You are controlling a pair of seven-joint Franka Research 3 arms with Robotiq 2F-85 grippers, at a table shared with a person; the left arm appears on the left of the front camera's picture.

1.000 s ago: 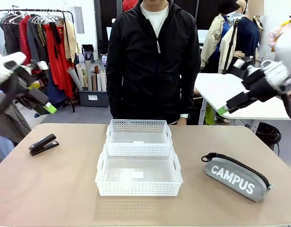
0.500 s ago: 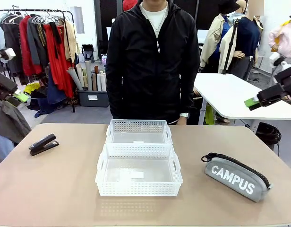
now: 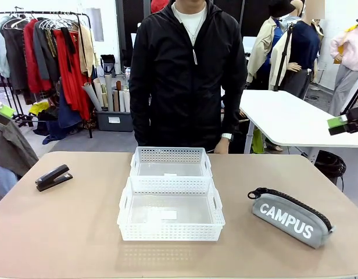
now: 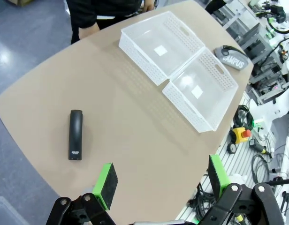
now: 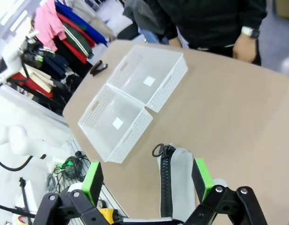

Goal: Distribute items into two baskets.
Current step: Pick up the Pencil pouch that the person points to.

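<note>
Two baskets (image 3: 170, 231) touching, stapler (image 3: 53, 177) left, pouch (image 3: 292, 220) right, on table (image 3: 63, 232)

Grey pouch (image 3: 292, 220) w/ white lettering; blk stapler (image 3: 53, 177); white lattice baskets (image 3: 167, 231).

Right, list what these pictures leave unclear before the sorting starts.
Pouch, right wrist view: its lower end is cut off by the bottom edge.
Stapler, right wrist view: too small for any detail.
Sticker in the near basket, front view: print too small to read.

Front level, wrists high out at the sides
</note>
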